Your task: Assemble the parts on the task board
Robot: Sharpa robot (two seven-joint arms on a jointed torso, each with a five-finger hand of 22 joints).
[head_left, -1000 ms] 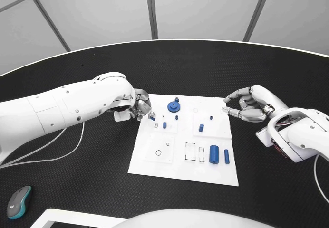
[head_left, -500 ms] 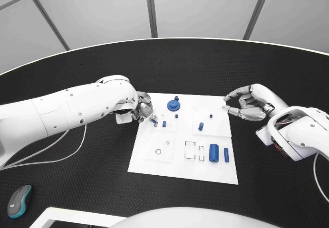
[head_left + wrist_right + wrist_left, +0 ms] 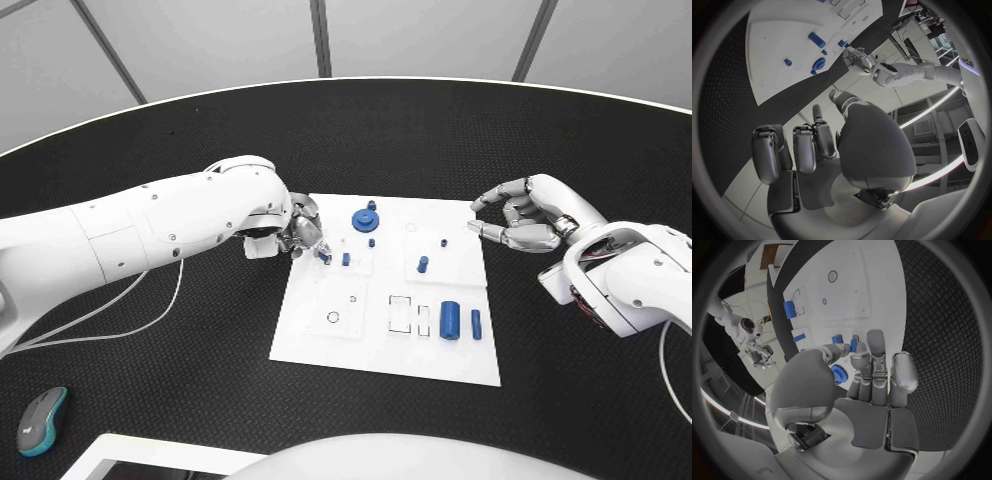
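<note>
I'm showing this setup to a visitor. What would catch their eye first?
Most likely the white task board mid-table, dotted with small blue parts, the round blue gear at its far edge standing out. Next, the left hand at the board's left edge by a small blue peg, and the right hand, curled, off its right corner.

Round black table (image 3: pixel 433 130), grey panelled wall (image 3: pixel 216 40) behind, dark seams

Hard to tell from the head view whether the left hand (image 3: pixel 296 228) pinches the small blue part (image 3: pixel 325 257) at its fingertips; contact hidden by the fingers. Same doubt in the left wrist view. Right hand (image 3: pixel 522 222) curled beside the task board (image 3: pixel 387 350), palm side hidden.
</note>
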